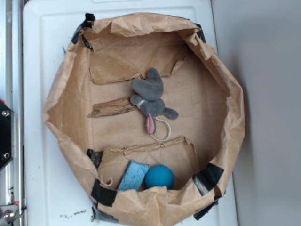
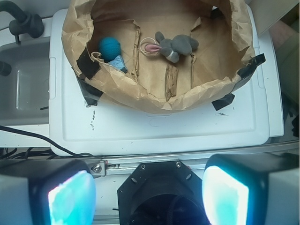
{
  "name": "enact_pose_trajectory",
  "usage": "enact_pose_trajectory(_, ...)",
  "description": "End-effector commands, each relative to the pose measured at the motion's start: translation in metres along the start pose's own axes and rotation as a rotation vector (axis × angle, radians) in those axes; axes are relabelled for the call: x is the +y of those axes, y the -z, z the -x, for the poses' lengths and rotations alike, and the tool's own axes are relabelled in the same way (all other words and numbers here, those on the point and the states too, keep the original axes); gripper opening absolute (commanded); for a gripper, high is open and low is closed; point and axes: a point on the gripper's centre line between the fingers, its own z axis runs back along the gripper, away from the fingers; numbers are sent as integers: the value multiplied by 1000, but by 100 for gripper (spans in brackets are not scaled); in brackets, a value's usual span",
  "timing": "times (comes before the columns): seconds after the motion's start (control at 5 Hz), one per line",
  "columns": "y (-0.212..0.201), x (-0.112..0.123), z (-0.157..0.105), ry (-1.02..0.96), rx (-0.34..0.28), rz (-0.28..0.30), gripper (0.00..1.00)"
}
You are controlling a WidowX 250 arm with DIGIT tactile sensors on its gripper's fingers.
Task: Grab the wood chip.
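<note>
A: What sits closest in the wrist view?

B: The gripper (image 2: 149, 187), its two pale-blue fingers (image 2: 70, 199) spread wide apart with nothing between them, well short of the paper bin (image 2: 154, 101). Just beyond it runs a metal rail, then the white lid (image 2: 154, 126) that carries the bin.

A: And the wood chip?

B: The wood chip (image 2: 171, 79) lies flat on the bin's floor, close to the near wall, running lengthwise away from the camera. Its far end just touches the grey plush mouse (image 2: 174, 45). In the exterior view the wood chip (image 1: 112, 108) sits left of centre, pointing from the left wall toward the mouse (image 1: 150, 96).

A: What else is in there?

B: Toward the bin's left side in the wrist view, a blue ball (image 2: 109, 47) sits beside a light-blue sponge (image 2: 117, 62), on top of a torn paper flap (image 2: 137, 51). Black tape (image 2: 86, 63) patches the rim at several spots.
</note>
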Motion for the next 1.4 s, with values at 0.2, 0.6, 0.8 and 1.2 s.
enact_pose_trajectory(0.2,-4,1,-50,-7,-33,10,100)
enact_pose_trajectory(0.6,3,14,-119,-2,-48,26,100)
enact_pose_trajectory(0.8,21,13,-136,55,-37,42,100)
enact_pose_trajectory(1.2,57,12,-146,116,-44,15,100)
